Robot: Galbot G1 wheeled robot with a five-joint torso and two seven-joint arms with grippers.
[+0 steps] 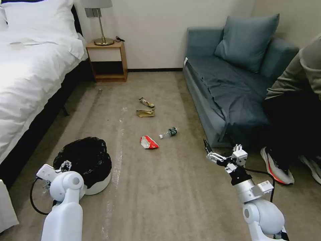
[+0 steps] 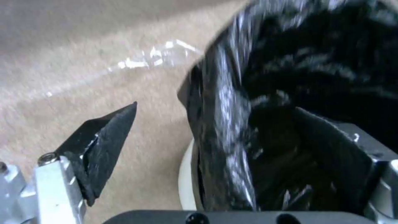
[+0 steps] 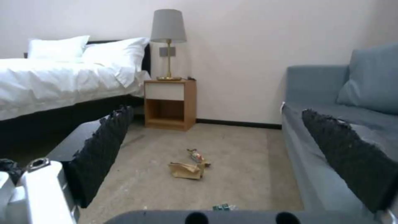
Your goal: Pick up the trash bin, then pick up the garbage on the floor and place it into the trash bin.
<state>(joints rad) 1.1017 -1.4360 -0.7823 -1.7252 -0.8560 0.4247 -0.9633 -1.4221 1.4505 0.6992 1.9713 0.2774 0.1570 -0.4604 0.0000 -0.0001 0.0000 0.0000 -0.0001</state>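
Nearest, low on the left: the left gripper (image 1: 65, 164), right at the near rim of the bin (image 1: 100, 185). Wide open and holding nothing, with one finger outside over the floor (image 1: 187, 187), the other over the black bag (image 1: 83, 155), and the rim in between. Bin upright on the floor, beside the bed (image 1: 30, 83). Probably light, with a stiff white wall, so best pinched at the rim. Soft, slippery bag there, so may need a firm squeeze.

On the right, near the sofa (image 1: 227, 87): the right gripper (image 1: 210, 152), up in the air, open and empty.

Farther out, mid-floor: red bag (image 1: 148, 142) and bottle (image 1: 170, 132) near each other. Farther still, paper bag (image 1: 145, 113) and wrapper (image 1: 146, 102), just beside each other. All small and likely light. Round bottle likely to roll.
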